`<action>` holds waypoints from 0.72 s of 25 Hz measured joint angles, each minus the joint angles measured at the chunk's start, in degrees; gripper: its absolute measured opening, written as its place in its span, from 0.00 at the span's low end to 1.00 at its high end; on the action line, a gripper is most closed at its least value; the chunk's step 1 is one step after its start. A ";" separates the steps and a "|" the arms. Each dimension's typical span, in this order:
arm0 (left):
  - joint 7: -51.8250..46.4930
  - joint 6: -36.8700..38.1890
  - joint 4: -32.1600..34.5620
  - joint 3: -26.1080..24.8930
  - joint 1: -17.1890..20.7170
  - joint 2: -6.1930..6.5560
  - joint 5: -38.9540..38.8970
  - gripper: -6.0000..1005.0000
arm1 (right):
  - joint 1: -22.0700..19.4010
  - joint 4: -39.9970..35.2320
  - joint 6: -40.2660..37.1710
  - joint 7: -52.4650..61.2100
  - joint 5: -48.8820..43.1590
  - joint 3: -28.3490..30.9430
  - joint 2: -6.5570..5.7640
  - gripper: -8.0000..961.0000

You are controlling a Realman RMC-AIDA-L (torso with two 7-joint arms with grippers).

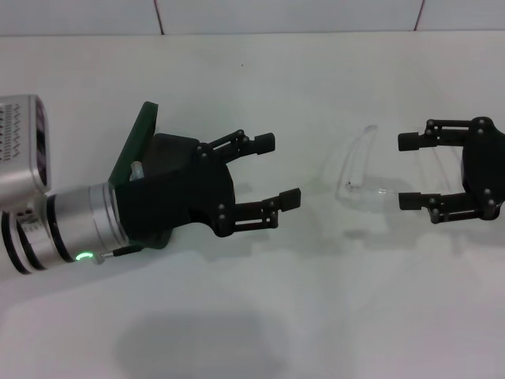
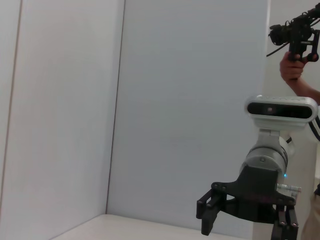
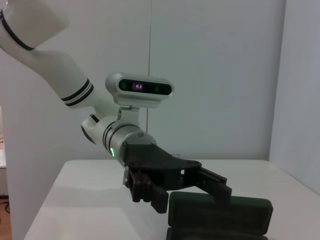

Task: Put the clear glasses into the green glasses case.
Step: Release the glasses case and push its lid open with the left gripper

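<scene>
Transparent plastic clear glasses [image 1: 364, 178] lying at 3 o'clock on table [image 1: 316, 316]; light, slippery, fragile, best pinched at bridge. Right gripper [image 1: 414, 171] wide open, empty, well above them. Left gripper [image 1: 276, 170] open, empty, above green glasses case [image 1: 138, 142] at 9 o'clock.

1. Our head camera looks down and forward from above the white table [image 1: 316, 316], close enough that both grippers fill the frame's 2 sides: the left gripper [image 1: 268, 174] and the right gripper [image 1: 412, 172].
2. Our left wrist camera faces level across the table toward the right gripper [image 2: 240, 217], with the wall panels [image 2: 190, 100] behind it and a person's hand [image 2: 292, 67] holding a camera rig at the frame's edge.
3. Our right wrist camera looks level the opposite way, at the left gripper [image 3: 185, 187] and the green case [image 3: 220, 212] close by.
4. The 2 wrist views face each other; all 3 share the tabletop.
</scene>
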 joint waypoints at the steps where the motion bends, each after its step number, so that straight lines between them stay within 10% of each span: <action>1: -0.07 -0.01 0.01 0.00 0.09 -0.04 -0.10 0.88 | -0.05 0.00 -0.01 -0.25 0.00 -0.01 0.03 0.81; 11: -2.93 -0.56 -0.44 0.00 -0.14 -0.21 -1.52 0.88 | -0.30 -0.01 -0.35 -1.05 0.00 -0.07 0.56 0.81; 18: -24.07 -0.05 -15.91 0.04 -6.48 0.10 -4.36 0.88 | -0.23 0.00 -0.55 -1.06 0.02 -0.07 0.62 0.81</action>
